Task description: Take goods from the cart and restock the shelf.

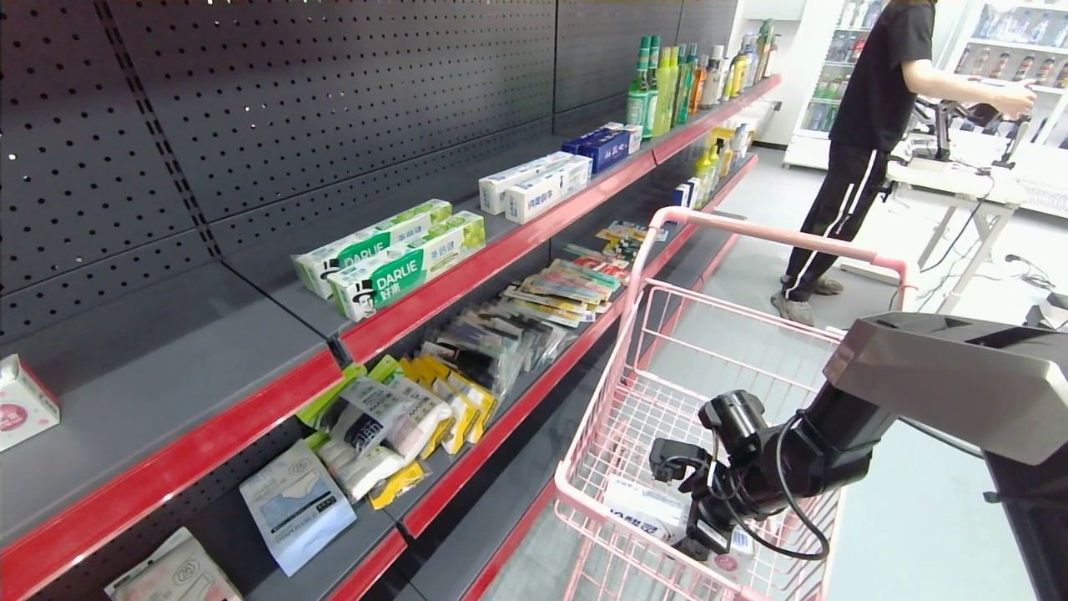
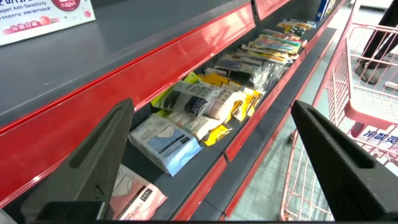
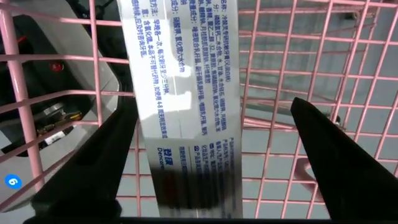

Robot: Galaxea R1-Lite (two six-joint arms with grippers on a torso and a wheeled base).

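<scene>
A long dark shelf [image 1: 167, 351] with red-edged tiers is seen in the head view, running from 8 o'clock up to 1 o'clock. A pink wire cart [image 1: 755, 232] is parked beside it at 5 o'clock. The right arm [image 1: 834, 442] is lowered into the cart from 4 o'clock.

The right gripper [image 3: 212, 106] is held low inside the basket with its fingers spread wide and nothing clamped. A long white box [image 3: 186, 93] with blue print is laid flat on the cart's wire floor, at 5 o'clock in the head view. It is seen between the spread fingers, closer to one than the other. Whether either pad touches it cannot be told.

The left gripper [image 2: 211, 106] is likewise released and empty, and is pointed at the shelf's lower tier.

On the upper tier, green toothpaste boxes [image 1: 392, 255] are laid at 10 o'clock. White cartons [image 1: 534, 185] are set beyond them at 12 o'clock, then blue cartons [image 1: 605, 146], then green bottles [image 1: 663, 79] at 1 o'clock. A small white and pink box [image 1: 21, 401] is placed at 9 o'clock on the same tier. On the tier below, soft packets [image 1: 400, 417] are heaped at 7 o'clock, and flat carded items [image 1: 567, 284] are spread further along.
</scene>
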